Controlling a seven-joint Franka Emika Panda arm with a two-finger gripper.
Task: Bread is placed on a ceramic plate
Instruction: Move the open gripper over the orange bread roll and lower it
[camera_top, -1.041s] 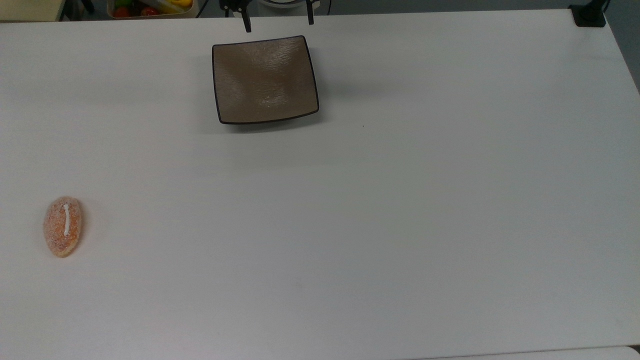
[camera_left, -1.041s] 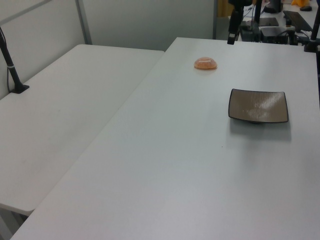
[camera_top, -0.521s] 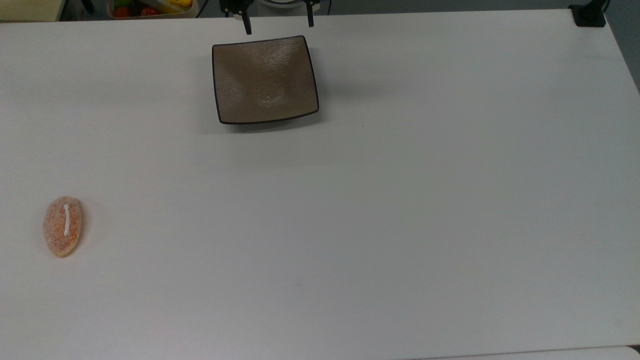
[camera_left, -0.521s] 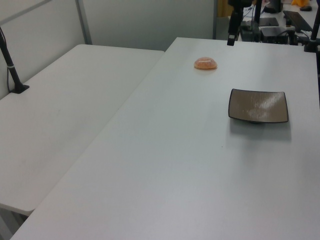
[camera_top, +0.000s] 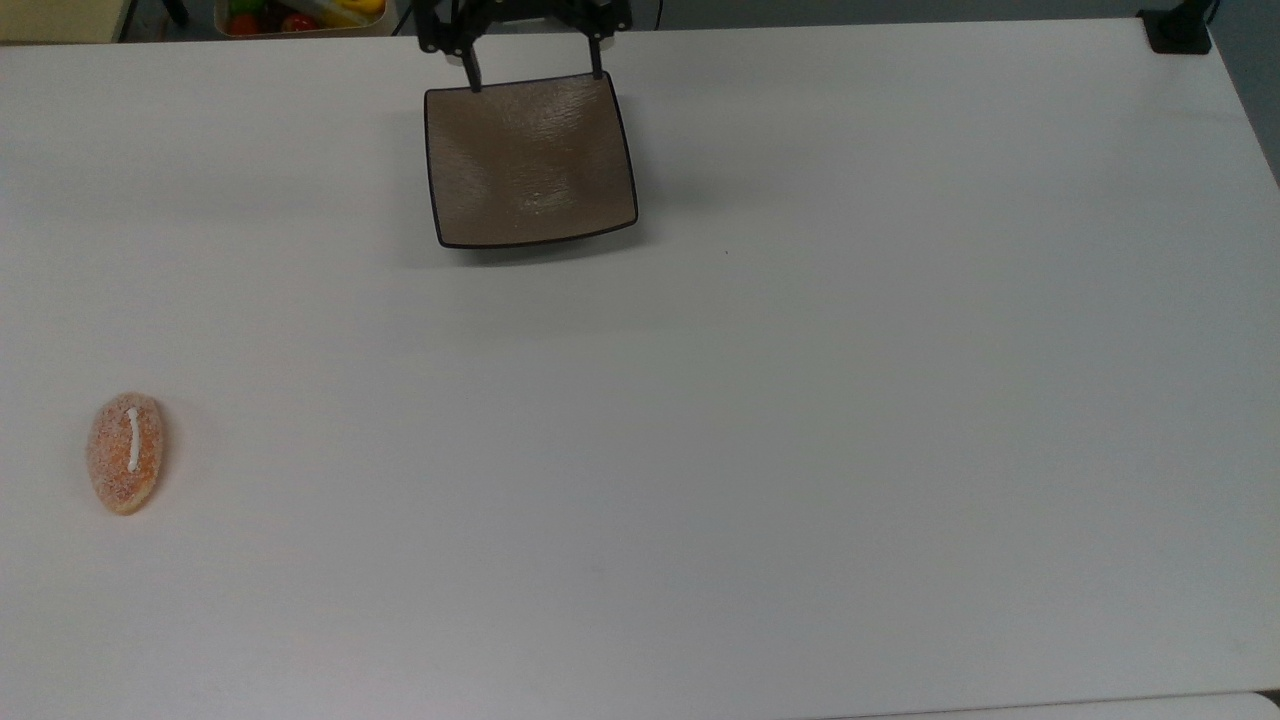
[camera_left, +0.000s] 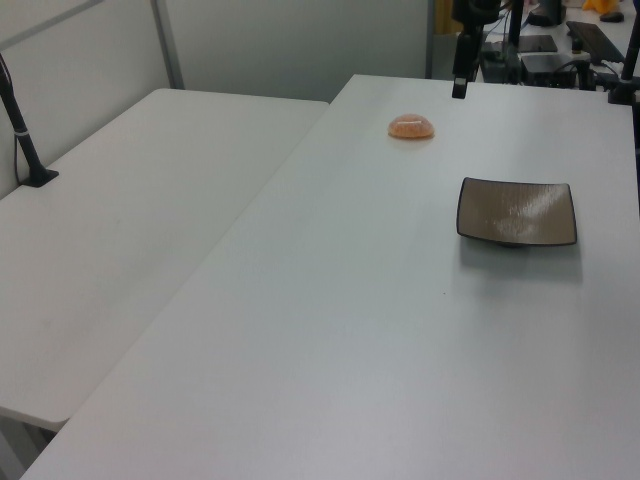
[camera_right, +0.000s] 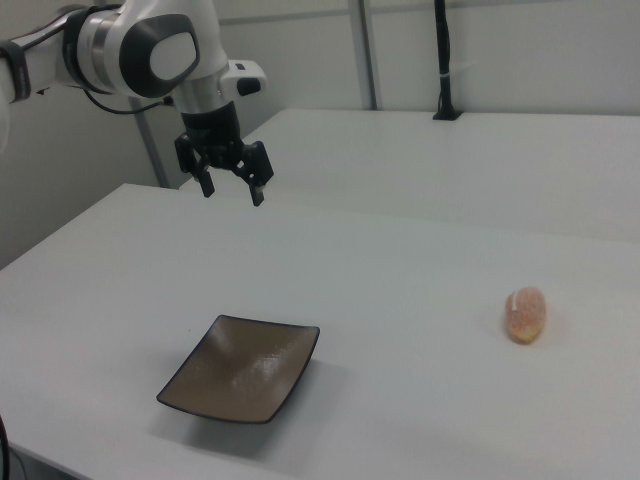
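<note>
Right view: gripper (camera_right: 230, 185) wide open, empty, high beyond plate (camera_right: 240, 368) | step: reach | next: cross right to bread (camera_right: 526, 314)

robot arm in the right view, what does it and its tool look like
A glossy white arm with rounded shells, dark grey joint rings and a black cable trailing behind. At its end sits a black tool with two slim black fingers on a compact black body.

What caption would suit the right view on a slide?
Open gripper hangs high above the table, with empty ceramic plate and bread apart.
</note>
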